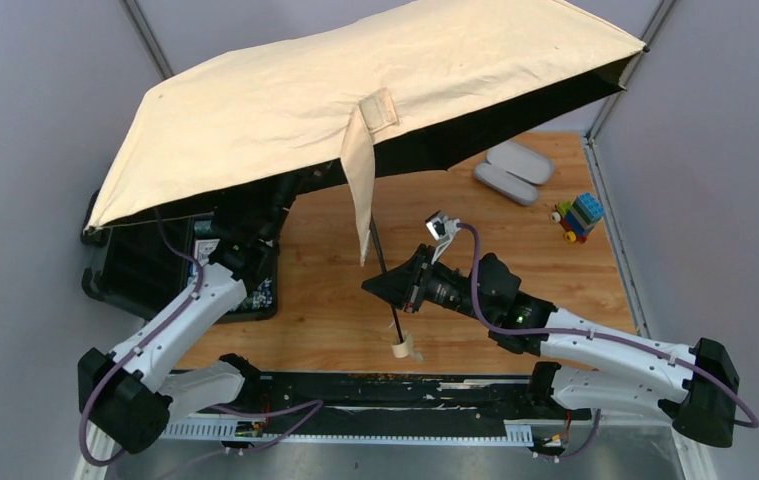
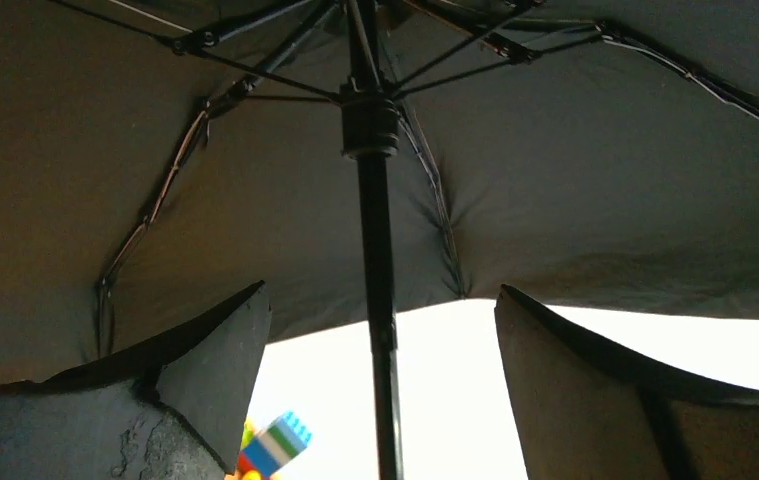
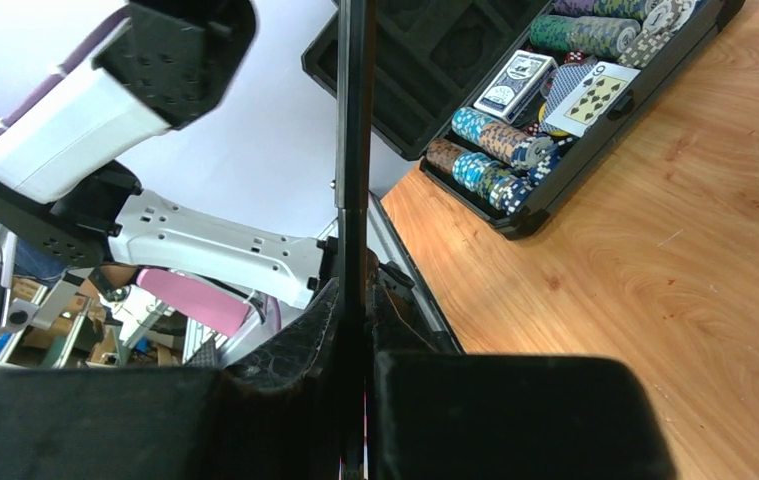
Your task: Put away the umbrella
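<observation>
The umbrella (image 1: 355,90) is spread open, its beige canopy tilted over the back left of the table with the strap tab (image 1: 360,190) hanging down. Its thin black shaft (image 1: 385,275) slants down to a small pale handle (image 1: 405,348). My right gripper (image 1: 383,288) is shut on the shaft, which runs up from between its fingers (image 3: 357,290). In the top view the canopy hides my left gripper. The left wrist view shows the left gripper (image 2: 380,300) open under the dark canopy underside (image 2: 605,180). The shaft (image 2: 375,250) stands between its fingers and touches neither.
An open black case of poker chips and cards (image 3: 515,150) lies at the left, partly under the canopy (image 1: 135,270). A lilac-grey oval case (image 1: 513,170) and a stack of toy bricks (image 1: 578,217) sit at the back right. Grey walls close in on both sides.
</observation>
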{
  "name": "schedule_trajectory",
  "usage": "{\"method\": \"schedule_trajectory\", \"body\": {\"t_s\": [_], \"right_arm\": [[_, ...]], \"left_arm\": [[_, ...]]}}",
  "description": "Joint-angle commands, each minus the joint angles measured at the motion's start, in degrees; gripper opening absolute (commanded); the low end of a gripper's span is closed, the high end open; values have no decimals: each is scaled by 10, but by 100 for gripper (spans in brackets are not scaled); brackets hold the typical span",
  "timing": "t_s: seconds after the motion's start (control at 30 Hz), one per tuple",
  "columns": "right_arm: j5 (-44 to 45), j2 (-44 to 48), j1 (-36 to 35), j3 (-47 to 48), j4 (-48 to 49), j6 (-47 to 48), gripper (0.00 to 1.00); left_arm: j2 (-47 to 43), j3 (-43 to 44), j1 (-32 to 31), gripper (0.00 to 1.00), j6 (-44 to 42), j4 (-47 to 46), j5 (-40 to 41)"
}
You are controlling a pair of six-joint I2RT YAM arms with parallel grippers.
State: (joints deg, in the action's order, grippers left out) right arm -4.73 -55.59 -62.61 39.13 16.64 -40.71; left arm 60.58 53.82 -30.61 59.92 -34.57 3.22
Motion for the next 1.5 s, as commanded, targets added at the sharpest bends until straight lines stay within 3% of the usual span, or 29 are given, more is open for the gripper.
{"method": "schedule_trajectory", "body": {"t_s": [0.0,0.33,0.67,0.93,1.0,1.07,1.27,1.47], "right_arm": [[-17,23,-5,-1,102,-10,0],[-29,27,-7,-17,117,-20,0],[-24,34,-8,-26,105,-16,0],[-29,33,-11,-28,104,-9,0],[-28,32,-12,-29,102,-10,0],[-26,32,-14,-32,104,-13,0],[-24,35,-15,-27,100,-9,0],[-16,34,-15,-27,99,-4,0]], "left_arm": [[53,-9,2,90,50,-181,34],[146,11,2,89,113,-338,75],[141,13,2,83,93,-316,115],[149,27,2,70,82,-304,120],[151,32,2,65,77,-302,116],[149,34,2,54,75,-297,115],[141,34,2,4,65,-275,113],[121,37,2,0,48,-212,103]]}}
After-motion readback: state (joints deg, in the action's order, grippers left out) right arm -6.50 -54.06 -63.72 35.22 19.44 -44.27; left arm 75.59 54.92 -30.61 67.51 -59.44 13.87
